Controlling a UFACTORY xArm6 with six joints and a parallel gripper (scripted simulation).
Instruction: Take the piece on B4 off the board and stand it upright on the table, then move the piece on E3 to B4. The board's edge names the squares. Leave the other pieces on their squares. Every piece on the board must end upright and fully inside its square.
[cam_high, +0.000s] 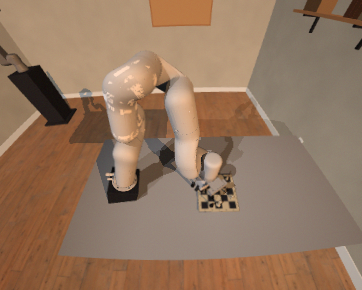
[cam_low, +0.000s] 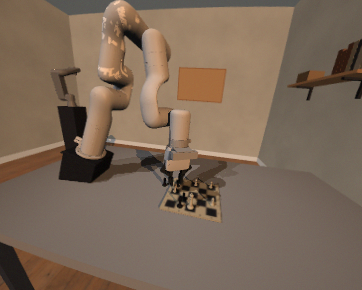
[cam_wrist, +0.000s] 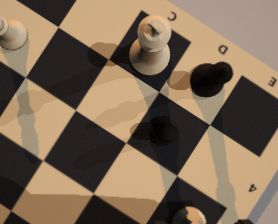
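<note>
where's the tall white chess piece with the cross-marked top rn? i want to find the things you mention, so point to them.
Wrist view: the tall white chess piece (cam_wrist: 150, 47) (cam_low: 191, 201) stands top centre, on the dark square beside letter C; nearest neighbour is a black chess piece (cam_wrist: 207, 80) (cam_low: 180, 202) to its right, by D.

Orange-brown panel (cam_high: 181, 13) (cam_low: 201, 85) on the wall, wooden shelf (cam_high: 327, 16) (cam_low: 325, 79) to its right

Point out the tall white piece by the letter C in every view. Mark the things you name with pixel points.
Top: seemingly the tiny pale shape near the board's lower edge; too small to be sure.
Exterior: tall white piece (cam_low: 191, 201) (cam_wrist: 150, 47) toward the board's near edge, right of a black piece (cam_low: 180, 203) (cam_wrist: 206, 80).
Wrist: upper centre, on a dark square.
Shared landmark: checkered board (cam_high: 233, 205) (cam_low: 212, 212) (cam_wrist: 245, 115).
</note>
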